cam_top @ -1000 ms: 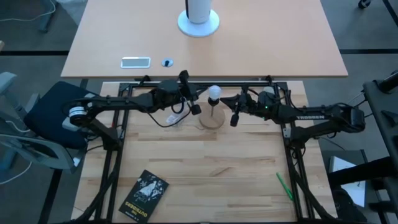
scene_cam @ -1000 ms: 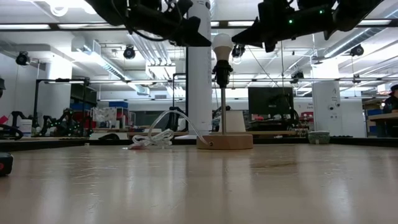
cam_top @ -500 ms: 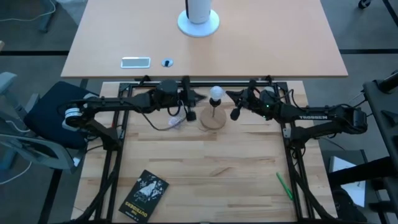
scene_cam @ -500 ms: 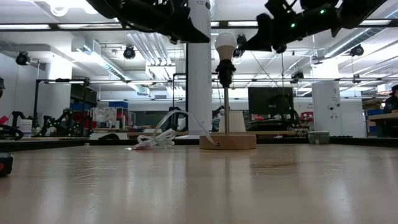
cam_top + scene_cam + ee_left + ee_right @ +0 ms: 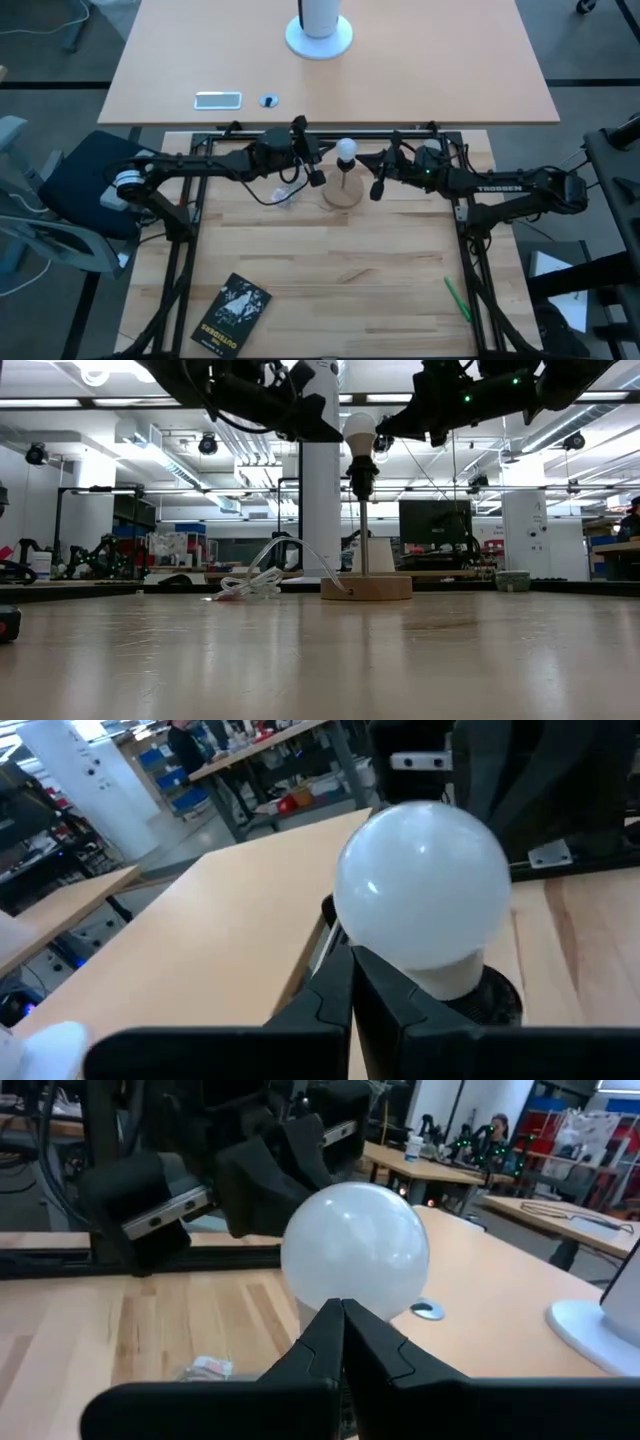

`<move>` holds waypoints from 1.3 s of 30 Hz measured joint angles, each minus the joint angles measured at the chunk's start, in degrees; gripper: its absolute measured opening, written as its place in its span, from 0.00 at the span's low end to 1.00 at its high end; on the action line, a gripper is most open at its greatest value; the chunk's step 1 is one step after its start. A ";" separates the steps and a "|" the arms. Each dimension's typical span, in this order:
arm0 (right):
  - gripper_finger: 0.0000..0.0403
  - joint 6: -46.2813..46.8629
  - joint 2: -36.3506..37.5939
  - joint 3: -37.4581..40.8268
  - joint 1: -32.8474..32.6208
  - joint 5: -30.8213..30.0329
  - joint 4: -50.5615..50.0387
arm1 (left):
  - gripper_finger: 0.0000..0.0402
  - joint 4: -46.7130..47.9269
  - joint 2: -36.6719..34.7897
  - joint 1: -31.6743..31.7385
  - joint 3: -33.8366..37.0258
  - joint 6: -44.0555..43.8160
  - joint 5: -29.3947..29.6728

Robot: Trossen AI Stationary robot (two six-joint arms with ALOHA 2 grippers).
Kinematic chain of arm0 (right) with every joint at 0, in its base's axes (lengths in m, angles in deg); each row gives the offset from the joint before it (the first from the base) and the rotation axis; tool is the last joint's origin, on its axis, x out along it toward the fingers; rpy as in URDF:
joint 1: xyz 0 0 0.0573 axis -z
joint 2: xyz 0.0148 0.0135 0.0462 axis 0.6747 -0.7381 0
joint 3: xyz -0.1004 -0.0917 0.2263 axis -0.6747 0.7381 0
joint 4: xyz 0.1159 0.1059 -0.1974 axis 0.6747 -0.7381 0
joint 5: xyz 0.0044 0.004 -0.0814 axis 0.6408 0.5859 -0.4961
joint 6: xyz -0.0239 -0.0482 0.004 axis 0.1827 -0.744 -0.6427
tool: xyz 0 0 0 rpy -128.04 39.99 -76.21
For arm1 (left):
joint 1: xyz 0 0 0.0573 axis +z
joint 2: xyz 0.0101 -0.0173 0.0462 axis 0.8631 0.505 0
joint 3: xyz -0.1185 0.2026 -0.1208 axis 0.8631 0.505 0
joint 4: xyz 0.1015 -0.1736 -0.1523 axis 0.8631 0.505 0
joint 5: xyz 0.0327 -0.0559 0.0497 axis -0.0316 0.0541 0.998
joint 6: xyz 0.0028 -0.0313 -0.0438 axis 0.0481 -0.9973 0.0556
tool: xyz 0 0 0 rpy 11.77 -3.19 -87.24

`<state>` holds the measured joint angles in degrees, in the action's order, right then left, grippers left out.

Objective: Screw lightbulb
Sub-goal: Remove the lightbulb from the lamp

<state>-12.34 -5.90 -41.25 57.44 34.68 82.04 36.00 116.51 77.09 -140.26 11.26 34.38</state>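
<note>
The lightbulb [image 5: 359,428], a small white globe, sits upright in the black socket [image 5: 361,476] of a lamp stand. The stand has a thin stem and a round wooden base [image 5: 342,194] that rests on the table. My left gripper [image 5: 337,433] is shut and level at the bulb's left side. It shows just under the globe in the left wrist view [image 5: 352,960]. My right gripper [image 5: 384,430] is shut and level at the bulb's right side. Its tips [image 5: 342,1312] stand in front of the globe [image 5: 356,1250]. My left gripper has its shut fingertips [image 5: 340,982] against the bulb's lower left side [image 5: 375,945], coming level from the table's left. The bulb stands upright in the socket. My right gripper's shut tips stand close at the bulb's right side; I cannot tell whether they touch it.
A white cord and a clear wrapper [image 5: 281,193] lie left of the wooden base. A black book [image 5: 232,312] and a green pen [image 5: 457,298] lie near the front edge. On the far table stand a white cylinder [image 5: 320,25] and a flat white device [image 5: 218,99].
My left gripper stayed at the bulb's left side. It stayed shut throughout.
</note>
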 joint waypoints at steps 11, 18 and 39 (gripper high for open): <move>0.00 -0.36 -0.24 -0.02 1.40 -3.45 0.43 | 0.00 1.82 -0.93 -0.86 0.04 -0.40 -10.39; 0.00 0.07 -0.38 -0.02 1.85 -2.91 -1.18 | 0.00 2.11 -1.61 -0.99 0.04 -0.68 -10.87; 0.00 -0.79 1.85 -0.02 0.22 -1.60 -3.09 | 0.00 -5.59 1.92 -0.25 0.00 1.49 -3.32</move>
<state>-13.13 -4.04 -41.27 57.66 33.08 78.95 30.42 118.43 76.84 -140.26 12.75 31.06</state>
